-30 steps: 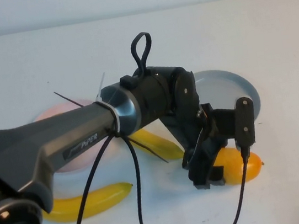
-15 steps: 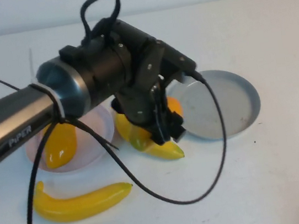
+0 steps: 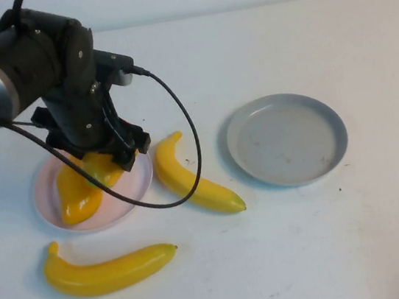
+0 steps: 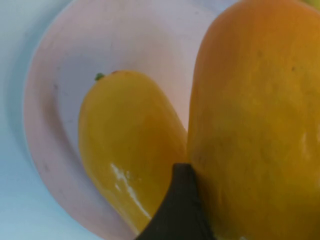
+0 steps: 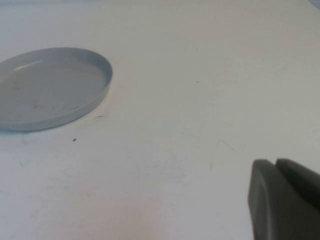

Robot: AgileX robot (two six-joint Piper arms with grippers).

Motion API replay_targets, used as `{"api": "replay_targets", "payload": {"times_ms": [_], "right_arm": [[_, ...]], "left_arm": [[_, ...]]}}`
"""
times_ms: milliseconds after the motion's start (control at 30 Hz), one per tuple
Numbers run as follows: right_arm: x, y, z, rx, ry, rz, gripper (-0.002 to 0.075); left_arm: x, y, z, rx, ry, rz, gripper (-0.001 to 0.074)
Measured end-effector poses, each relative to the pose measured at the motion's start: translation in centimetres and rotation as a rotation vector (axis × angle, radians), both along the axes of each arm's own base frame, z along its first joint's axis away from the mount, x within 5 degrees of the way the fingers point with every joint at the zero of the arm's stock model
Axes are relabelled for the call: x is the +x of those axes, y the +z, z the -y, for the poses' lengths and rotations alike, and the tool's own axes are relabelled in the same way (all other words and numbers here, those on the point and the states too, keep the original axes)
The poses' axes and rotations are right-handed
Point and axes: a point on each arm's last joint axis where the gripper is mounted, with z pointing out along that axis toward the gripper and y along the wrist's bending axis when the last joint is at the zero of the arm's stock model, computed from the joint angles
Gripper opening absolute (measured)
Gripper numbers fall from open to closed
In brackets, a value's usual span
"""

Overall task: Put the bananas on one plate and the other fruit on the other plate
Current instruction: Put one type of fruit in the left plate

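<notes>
Pink plate [image 3: 48, 208] under left tool [image 3: 108, 158] gripping mango [image 4: 255, 125]; right tool [image 5: 285, 200] closed.

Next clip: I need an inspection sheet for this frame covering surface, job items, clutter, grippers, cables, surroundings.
Surface: white table, a few dark specks.
Job items: pink plate holds one mango; second mango above it in the left gripper. Two bananas lie on the table. Grey-blue plate holds nothing.
Clutter: nothing seen.
Grippers: left over the pink plate, gripping the mango; right gripper shut, off beside the grey-blue plate.
Cables: black cable loops from the left wrist.
Surroundings: pale wall behind the table.
</notes>
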Motion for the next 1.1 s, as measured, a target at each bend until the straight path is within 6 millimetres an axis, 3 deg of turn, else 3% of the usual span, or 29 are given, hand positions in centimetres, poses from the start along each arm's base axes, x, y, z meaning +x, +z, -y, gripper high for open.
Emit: {"api": "replay_targets", "payload": {"times_ms": [300, 467, 667, 833, 933, 1067, 1100], "right_arm": [[0.0, 0.0, 0.0, 0.0, 0.0, 0.0, -0.0016], [0.0, 0.0, 0.0, 0.0, 0.0, 0.0, -0.0016], [0.0, 0.0, 0.0, 0.0, 0.0, 0.0, -0.0016], [0.0, 0.0, 0.0, 0.0, 0.0, 0.0, -0.0016], [0.0, 0.0, 0.0, 0.0, 0.0, 0.0, -0.0016], [0.0, 0.0, 0.0, 0.0, 0.0, 0.0, -0.0016], [0.0, 0.0, 0.0, 0.0, 0.0, 0.0, -0.0016]], "left_arm": [[1.1, -3.7, 0.4, 0.015, 0.013, -0.083, 0.053], [1.3, -4.6, 0.5, 0.024, 0.013, -0.103, 0.0566], [1.5, -3.5, 0.6, 0.027, 0.018, -0.102, 0.0624], [2.2, -0.3, 0.8, 0.012, 0.038, -0.071, 0.0617], [2.4, 1.3, 1.0, -0.028, 0.042, -0.032, 0.0514], [1.4, 4.0, 0.8, -0.066, 0.023, 0.013, 0.0166], [1.0, 4.7, 0.6, -0.068, 0.011, 0.026, 0.0108]]}}
